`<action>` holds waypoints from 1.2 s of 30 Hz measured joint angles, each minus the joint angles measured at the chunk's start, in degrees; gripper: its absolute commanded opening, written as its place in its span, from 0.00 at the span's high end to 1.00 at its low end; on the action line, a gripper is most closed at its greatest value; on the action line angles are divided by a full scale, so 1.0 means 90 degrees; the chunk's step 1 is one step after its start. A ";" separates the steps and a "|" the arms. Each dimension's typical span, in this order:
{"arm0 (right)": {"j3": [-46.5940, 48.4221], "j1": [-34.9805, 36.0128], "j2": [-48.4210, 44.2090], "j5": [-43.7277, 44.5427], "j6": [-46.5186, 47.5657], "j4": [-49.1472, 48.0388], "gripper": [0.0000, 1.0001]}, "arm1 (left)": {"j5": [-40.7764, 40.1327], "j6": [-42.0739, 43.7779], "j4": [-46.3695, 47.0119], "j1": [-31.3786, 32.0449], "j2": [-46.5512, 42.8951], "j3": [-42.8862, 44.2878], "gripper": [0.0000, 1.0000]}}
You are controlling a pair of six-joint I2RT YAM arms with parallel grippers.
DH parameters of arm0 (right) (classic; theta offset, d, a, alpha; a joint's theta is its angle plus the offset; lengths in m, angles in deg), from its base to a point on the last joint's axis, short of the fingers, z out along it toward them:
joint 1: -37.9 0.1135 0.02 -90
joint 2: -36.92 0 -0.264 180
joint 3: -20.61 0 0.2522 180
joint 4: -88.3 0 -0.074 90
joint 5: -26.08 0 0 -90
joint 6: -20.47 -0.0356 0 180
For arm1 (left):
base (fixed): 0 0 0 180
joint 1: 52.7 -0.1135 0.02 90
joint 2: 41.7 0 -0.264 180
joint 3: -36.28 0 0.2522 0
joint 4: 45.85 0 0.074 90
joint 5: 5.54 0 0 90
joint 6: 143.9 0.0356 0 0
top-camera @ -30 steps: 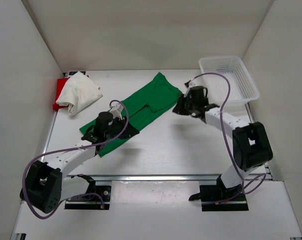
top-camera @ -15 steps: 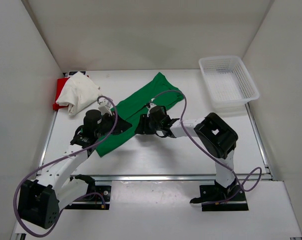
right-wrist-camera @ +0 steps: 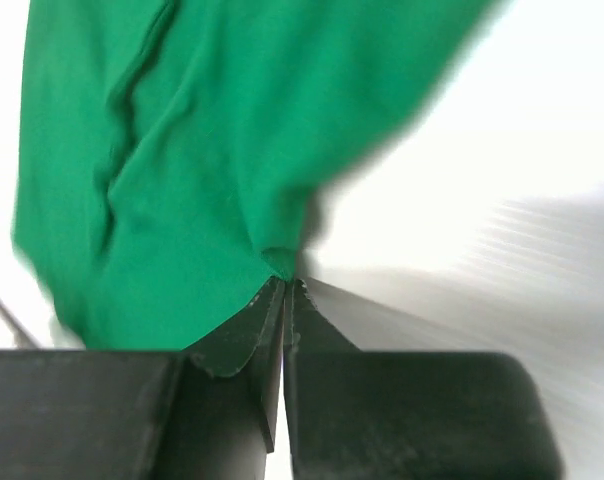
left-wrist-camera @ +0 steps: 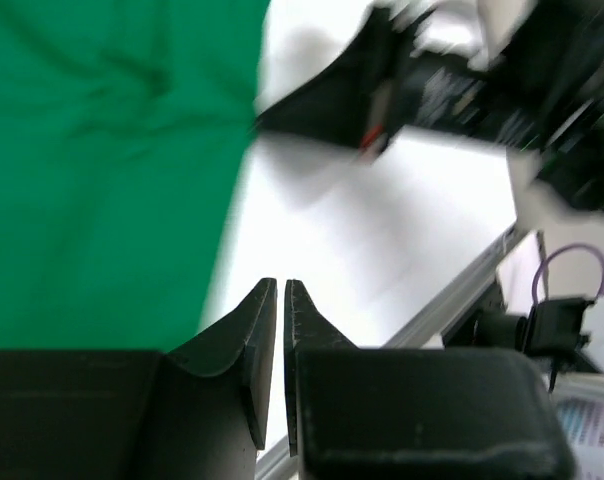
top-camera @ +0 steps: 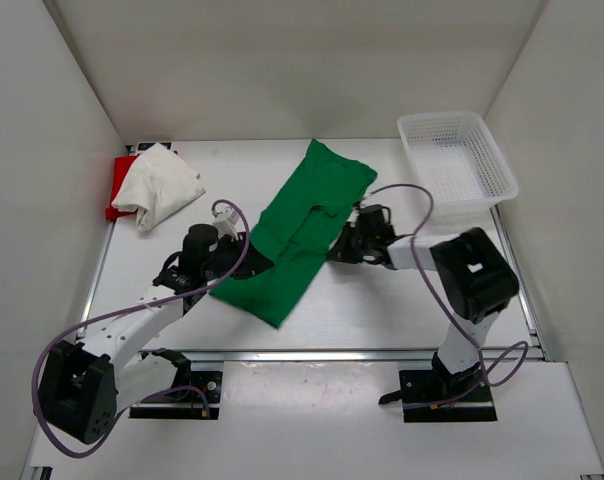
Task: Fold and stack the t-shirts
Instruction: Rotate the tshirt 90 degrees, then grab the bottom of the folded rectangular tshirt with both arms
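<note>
OK, nearest us, L side: left fingers (left-wrist-camera: 247,330) pressed almost together, just a sliver between 'em. Tips are up in the air over the green t-shirt, and from the wrist cam I can't see any cloth actually between them. R side: right fingers (right-wrist-camera: 250,325) clamped tight, a nub of the green t-shirt (top-camera: 307,225) pinched right at the tips. Shirt itself lies flat-ish on a diagonal mid-table, near end toward the L side, far end pointing at the back wall. There's a long crease down the middle, so it looks folded lengthwise to me. I'd call this the straightening bit before the next fold. To do it well, both sides want a real hold on an edge, so L should make sure of its grip. Then draw apart evenly and low so the cloth goes taut w/o bunching; a one-sided tug would skew it. Further back, far-L corner: white t-shirt (top-camera: 160,185) crumpled on top of the red t-shirt (top-camera: 122,178), only a strip of red showing. Far R: mesh basket (top-camera: 448,116), well apart from all the shirts.
</note>
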 measured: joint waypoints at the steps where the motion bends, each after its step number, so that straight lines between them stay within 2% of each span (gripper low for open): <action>1: -0.0211 -0.0401 -0.0260 -0.0117 0.0199 0.0223 1.00 | -0.0015 0.0010 0.0010 0.0109 0.0087 -0.0024 0.79; 2: -0.0350 -0.0731 -0.0452 -0.0206 0.0367 0.0413 1.00 | -0.0046 0.0017 0.0012 0.0199 0.0163 -0.0061 0.78; 4: -0.0459 -0.1491 -0.0729 -0.0406 0.0743 0.0894 0.89 | -0.0107 0.0036 -0.0005 0.0381 0.0304 -0.0160 0.76; 6: -0.0503 -0.2011 -0.0889 -0.0515 0.1003 0.1144 0.71 | -0.0236 0.0114 -0.0078 0.0527 0.0401 -0.0226 0.73; 7: -0.0607 -0.2183 -0.1052 -0.0549 0.1129 0.1234 0.66 | -0.0347 0.0182 -0.0180 0.0600 0.0420 -0.0233 0.71; 9: -0.0937 -0.2263 -0.1523 -0.0551 0.1287 0.1399 0.65 | -0.0563 0.0306 -0.0342 0.0690 0.0425 -0.0236 0.64; 15: -0.2108 -0.1829 -0.3611 -0.0505 0.1460 0.1945 0.66 | -0.1129 0.0595 -0.0636 0.0991 0.0447 -0.0515 0.60; 20: -0.3162 -0.1248 -0.5156 -0.0291 0.1217 0.2516 0.62 | -0.1064 0.0651 -0.0639 0.1260 0.1005 -0.0818 0.54; 25: -0.3876 -0.0546 -0.5787 -0.0250 0.0678 0.2854 0.61 | -0.0818 0.0597 -0.0447 0.1399 0.1192 -0.0886 0.55; 30: -0.4201 -0.0384 -0.6045 -0.0384 0.0192 0.2552 0.68 | -0.0733 0.0600 -0.0325 0.1598 0.1353 -0.0860 0.58; 35: -0.4391 -0.0393 -0.6139 -0.0503 -0.0012 0.2390 0.82 | -0.0566 0.0593 -0.0177 0.1809 0.1574 -0.0784 0.59; 36: -0.4420 -0.0391 -0.6130 -0.0534 -0.0041 0.2361 0.86 | -0.0544 0.0578 -0.0134 0.1831 0.1603 -0.0784 0.62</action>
